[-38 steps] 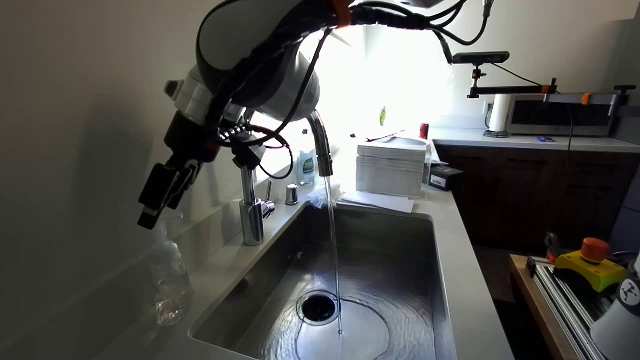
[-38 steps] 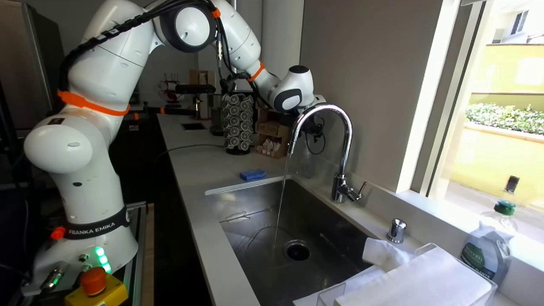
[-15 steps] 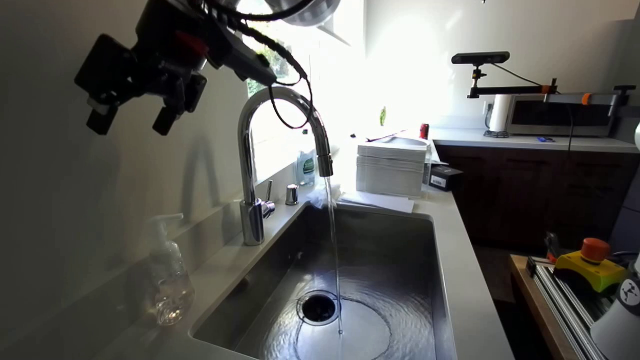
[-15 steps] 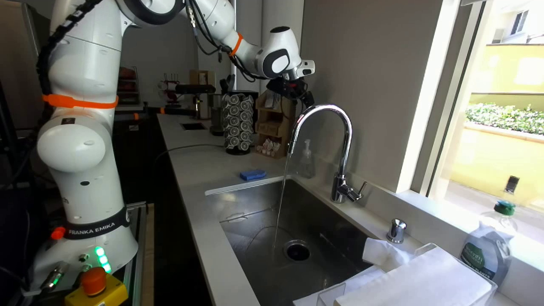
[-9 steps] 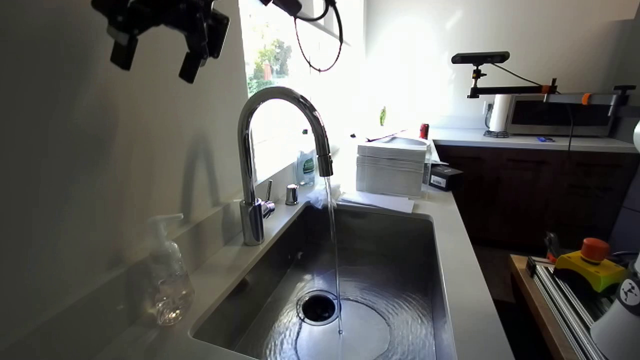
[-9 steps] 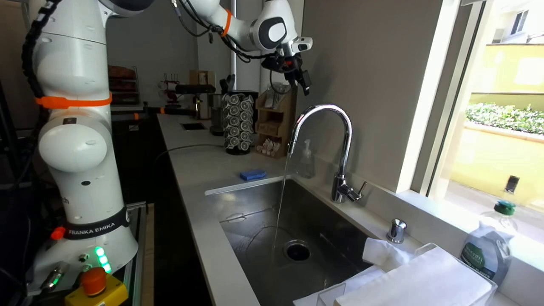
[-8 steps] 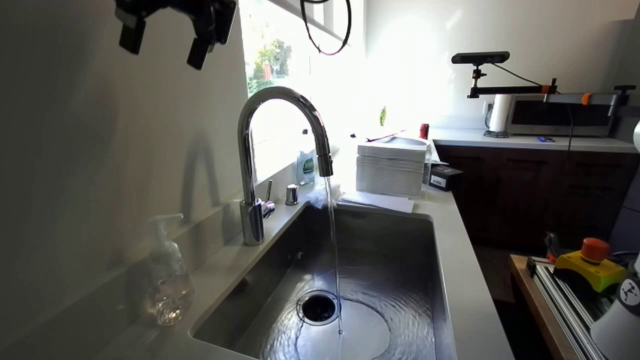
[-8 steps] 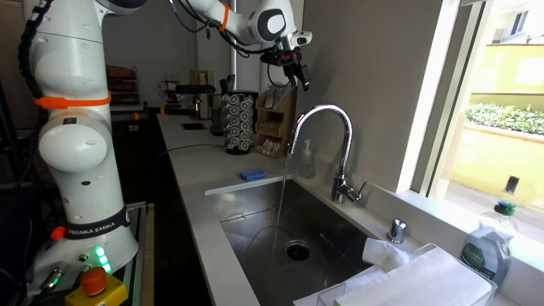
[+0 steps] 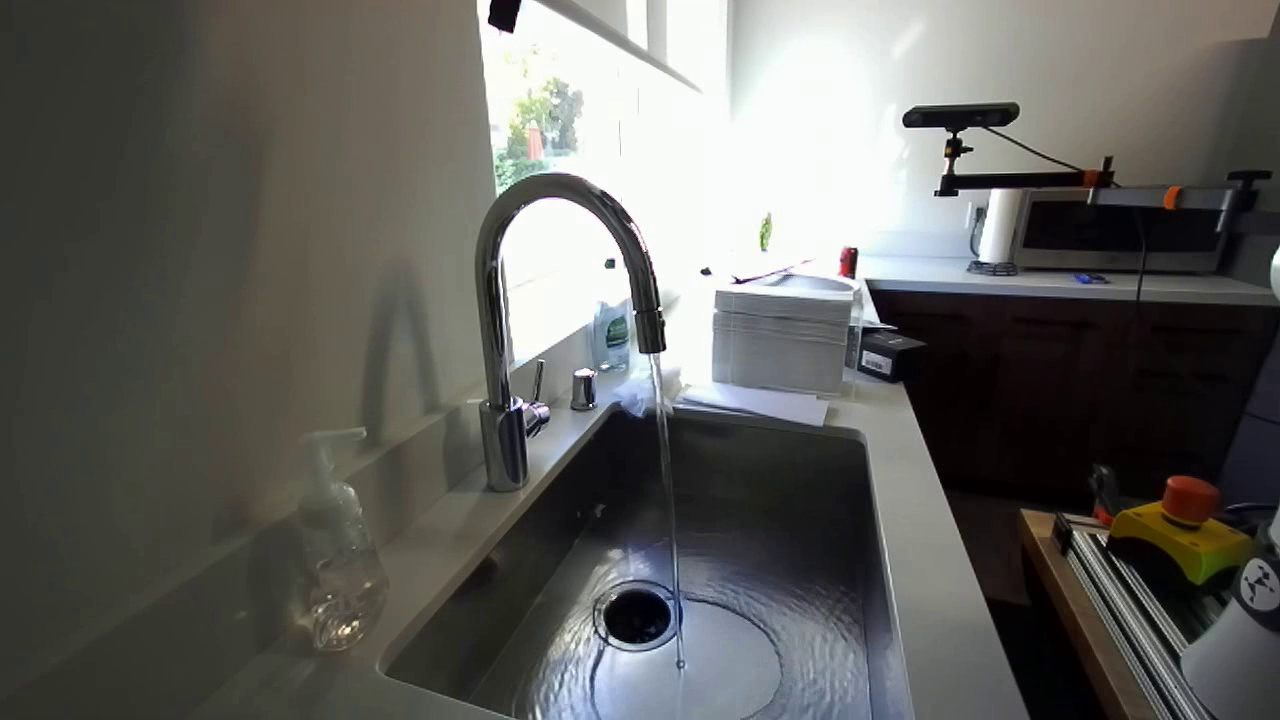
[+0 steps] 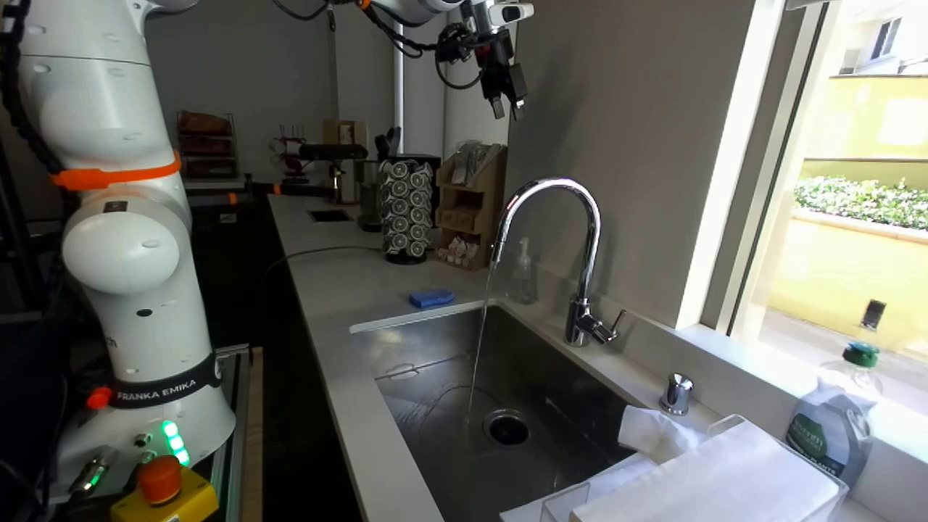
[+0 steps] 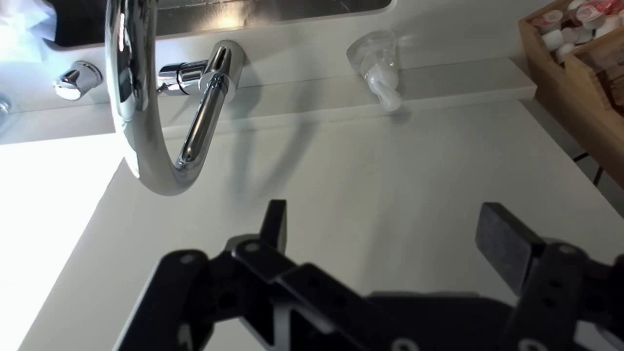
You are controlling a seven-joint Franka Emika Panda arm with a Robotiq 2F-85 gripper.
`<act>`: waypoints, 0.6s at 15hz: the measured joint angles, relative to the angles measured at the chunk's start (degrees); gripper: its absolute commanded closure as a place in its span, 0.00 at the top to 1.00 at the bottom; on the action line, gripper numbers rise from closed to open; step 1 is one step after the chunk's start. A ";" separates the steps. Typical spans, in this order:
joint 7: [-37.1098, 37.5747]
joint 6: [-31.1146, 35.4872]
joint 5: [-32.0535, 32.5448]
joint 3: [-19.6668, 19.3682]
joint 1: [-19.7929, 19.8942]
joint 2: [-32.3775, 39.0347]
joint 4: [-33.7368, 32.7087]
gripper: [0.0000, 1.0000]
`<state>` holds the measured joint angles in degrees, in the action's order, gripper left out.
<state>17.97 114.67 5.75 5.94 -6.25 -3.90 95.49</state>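
The arm's base (image 10: 156, 391) reads "FRANKA EMIKA" (white capitals), the bottle (image 10: 834, 433) "PLANTS".

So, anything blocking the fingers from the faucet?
Nothing visible. In the wrist view the fingers stand open, and no object covers the faucet's arch; in an exterior view nothing shows in the gap between them. The clear pump bottle stands off to one side.

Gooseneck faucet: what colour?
Silvery chrome; the gooseneck faucet shows best close up in the wrist view.

Arched chrome faucet (image 9: 494, 320), upright and on
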 measured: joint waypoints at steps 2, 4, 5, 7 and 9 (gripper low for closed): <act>0.00 0.00 0.02 0.04 -0.02 0.31 0.00 1.00; -0.09 0.02 -0.16 -0.01 0.01 0.36 0.00 1.00; -0.10 0.02 -0.28 -0.08 0.09 0.23 0.10 1.00; -0.53 -0.21 -1.32 -0.52 0.46 -0.57 0.68 1.00; -1.12 -1.91 -3.00 -1.23 1.11 -1.85 1.21 1.00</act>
<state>16.85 112.76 2.74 4.71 -5.14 -5.75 96.70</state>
